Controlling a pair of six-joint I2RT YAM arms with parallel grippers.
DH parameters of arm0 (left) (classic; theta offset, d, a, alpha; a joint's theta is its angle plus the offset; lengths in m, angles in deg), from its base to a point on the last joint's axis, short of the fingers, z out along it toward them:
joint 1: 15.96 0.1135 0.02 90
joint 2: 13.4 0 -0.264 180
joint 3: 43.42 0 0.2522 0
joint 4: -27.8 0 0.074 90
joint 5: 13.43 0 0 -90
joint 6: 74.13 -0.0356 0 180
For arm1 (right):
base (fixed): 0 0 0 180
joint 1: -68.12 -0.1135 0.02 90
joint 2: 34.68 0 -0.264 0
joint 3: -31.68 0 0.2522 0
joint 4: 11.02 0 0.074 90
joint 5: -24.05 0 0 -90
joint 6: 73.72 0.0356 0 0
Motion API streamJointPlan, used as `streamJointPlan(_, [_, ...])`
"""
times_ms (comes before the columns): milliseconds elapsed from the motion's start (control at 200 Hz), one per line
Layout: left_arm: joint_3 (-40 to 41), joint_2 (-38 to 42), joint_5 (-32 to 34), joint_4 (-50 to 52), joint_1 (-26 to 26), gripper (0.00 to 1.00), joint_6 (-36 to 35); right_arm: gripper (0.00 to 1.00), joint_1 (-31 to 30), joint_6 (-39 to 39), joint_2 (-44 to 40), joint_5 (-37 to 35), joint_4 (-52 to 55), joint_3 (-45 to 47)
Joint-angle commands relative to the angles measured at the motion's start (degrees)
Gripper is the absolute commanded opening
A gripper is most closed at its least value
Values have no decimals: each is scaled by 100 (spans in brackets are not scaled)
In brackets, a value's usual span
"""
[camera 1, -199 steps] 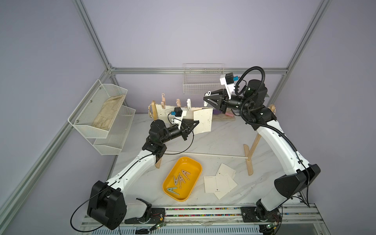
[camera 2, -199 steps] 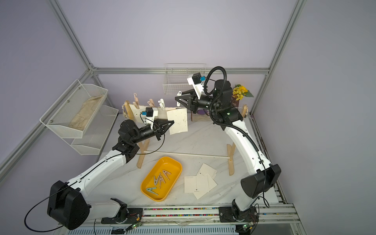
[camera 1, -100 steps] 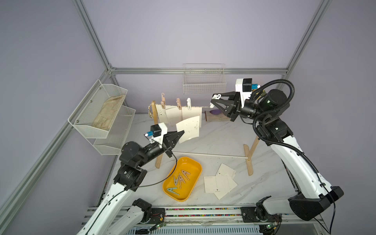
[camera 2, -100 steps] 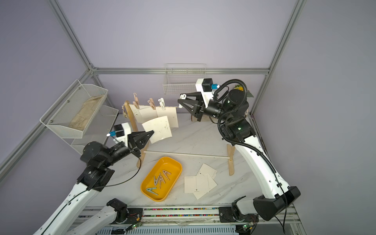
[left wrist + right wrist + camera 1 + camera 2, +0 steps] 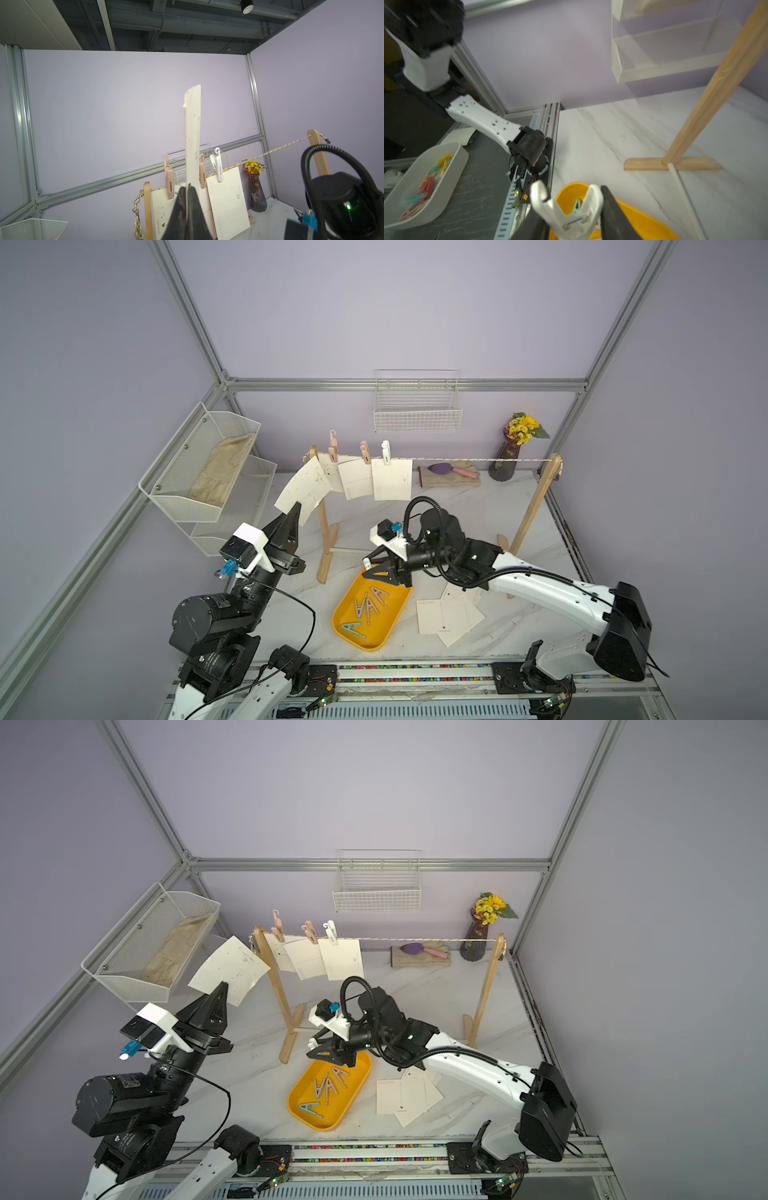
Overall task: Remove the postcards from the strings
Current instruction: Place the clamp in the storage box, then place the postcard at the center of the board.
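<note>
while over tray (image 5: 390,624), clothespin (image 5: 569,218) in gripper (image 5: 376,572)

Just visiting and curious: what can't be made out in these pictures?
- Left wrist view: the held postcard is edge-on in the left claw; its face is hidden.
- Right wrist view: bottom edge cuts off the right claw; whether it grips the white clothespin is unclear.
- Both top views: print on the hanging postcards too small; table postcards overlap, count unclear.
</note>
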Motion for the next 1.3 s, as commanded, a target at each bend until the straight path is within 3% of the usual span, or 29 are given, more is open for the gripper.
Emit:
streamJointPlan(0, [-86,-121,113,27,6,0,-216,64,-56,-11,21,-471,-242,193])
streamJointPlan(70, [-128,-188,4,47,1,0,-213,70,-48,-97,-68,-750,-263,245])
streamJointPlan(260, [-251,-380,-628,266,1,0,-135,71,290,-17,-504,-1011,-214,179])
streamJointPlan(380, [-407,-604,-1516,512,1,0,-31,71,714,267,-1236,-1389,-212,334])
streamJointPlan(545, [-806,-1328,-3252,1107,-7,0,87,76,1249,487,-2788,-2552,-324,868])
streamJointPlan(725, [-1026,-2234,-4221,1471,-117,0,273,77,1328,363,-3875,-3764,-171,990])
streamJointPlan(820, [-1090,-2690,-4404,1523,-410,0,403,77,1325,292,-4240,-4196,-231,962])
streamJointPlan(970, [-1250,-3528,-4427,1848,-1288,0,332,77,1324,68,-4629,-4754,-439,821])
streamJointPlan(1125, [-1543,-4732,-4829,1903,-2179,0,492,77,1324,-244,-4774,-4820,-589,586])
streamJointPlan(1295, [-2301,-6400,-5393,2246,-2601,0,456,77,1324,-319,-4847,-4725,-796,522])
